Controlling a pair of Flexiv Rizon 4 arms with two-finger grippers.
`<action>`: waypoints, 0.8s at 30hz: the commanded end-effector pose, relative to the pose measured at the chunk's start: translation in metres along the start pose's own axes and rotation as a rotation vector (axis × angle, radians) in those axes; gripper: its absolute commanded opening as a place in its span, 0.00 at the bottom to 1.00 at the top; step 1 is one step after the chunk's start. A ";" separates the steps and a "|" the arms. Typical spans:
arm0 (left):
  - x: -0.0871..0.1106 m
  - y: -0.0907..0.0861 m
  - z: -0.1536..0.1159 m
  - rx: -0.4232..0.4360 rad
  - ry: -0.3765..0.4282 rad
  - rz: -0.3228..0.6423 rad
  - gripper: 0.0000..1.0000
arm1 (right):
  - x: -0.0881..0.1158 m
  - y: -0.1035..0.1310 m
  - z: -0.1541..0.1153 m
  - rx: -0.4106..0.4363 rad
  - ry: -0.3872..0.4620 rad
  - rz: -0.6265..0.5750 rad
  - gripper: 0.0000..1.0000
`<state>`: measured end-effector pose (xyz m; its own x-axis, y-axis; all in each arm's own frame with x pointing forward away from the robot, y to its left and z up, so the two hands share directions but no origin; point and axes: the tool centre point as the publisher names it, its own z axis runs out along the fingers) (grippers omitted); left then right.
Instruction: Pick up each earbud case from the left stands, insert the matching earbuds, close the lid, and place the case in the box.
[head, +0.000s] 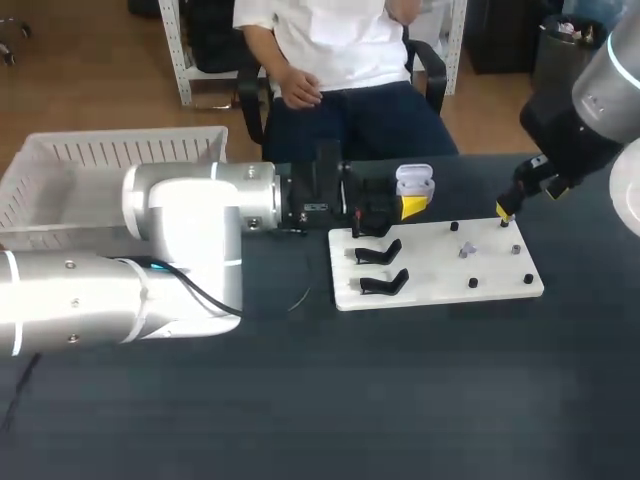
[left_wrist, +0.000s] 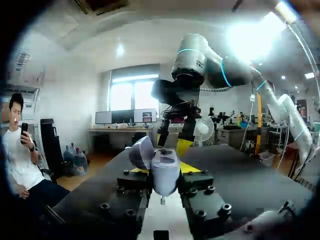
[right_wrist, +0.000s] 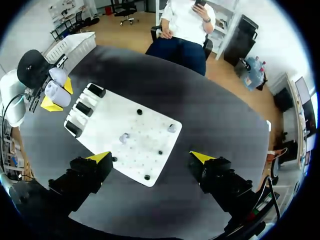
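Observation:
My left gripper (head: 404, 206) is shut on a white earbud case (head: 415, 184), held above the far left corner of the white board (head: 430, 288) with its lid open. In the left wrist view the case (left_wrist: 165, 173) sits upright between the fingers, lid (left_wrist: 141, 152) tipped back. Three empty black stands (head: 381, 251) lie on the board's left side. A small earbud (head: 463, 250) rests mid-board. My right gripper (head: 505, 212) hangs open over the board's far right corner. From the right wrist the gripper (right_wrist: 151, 157) looks down on the board (right_wrist: 145, 120) and two earbuds (right_wrist: 124, 137).
A white slatted basket (head: 110, 160) stands at the back left of the dark table. Small black pegs (head: 473, 283) dot the board's right half. Three black stands (right_wrist: 84, 108) line the board's edge nearest my left gripper.

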<state>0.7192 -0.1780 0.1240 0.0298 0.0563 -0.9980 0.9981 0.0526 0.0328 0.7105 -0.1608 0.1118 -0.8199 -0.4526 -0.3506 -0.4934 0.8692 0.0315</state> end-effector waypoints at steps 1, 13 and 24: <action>0.004 0.005 0.002 0.001 0.005 -0.001 0.00 | 0.002 0.000 0.003 0.007 0.020 -0.008 1.00; 0.005 0.005 -0.003 0.012 0.013 0.000 0.00 | 0.010 -0.010 0.015 0.017 0.055 -0.006 1.00; 0.007 0.004 -0.007 0.029 0.024 -0.003 0.00 | 0.007 -0.018 0.025 0.048 0.120 0.038 1.00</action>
<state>0.7198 -0.1709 0.1173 0.0275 0.0771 -0.9966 0.9991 0.0316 0.0300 0.7138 -0.1788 0.0875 -0.8615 -0.4412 -0.2514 -0.4560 0.8900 0.0009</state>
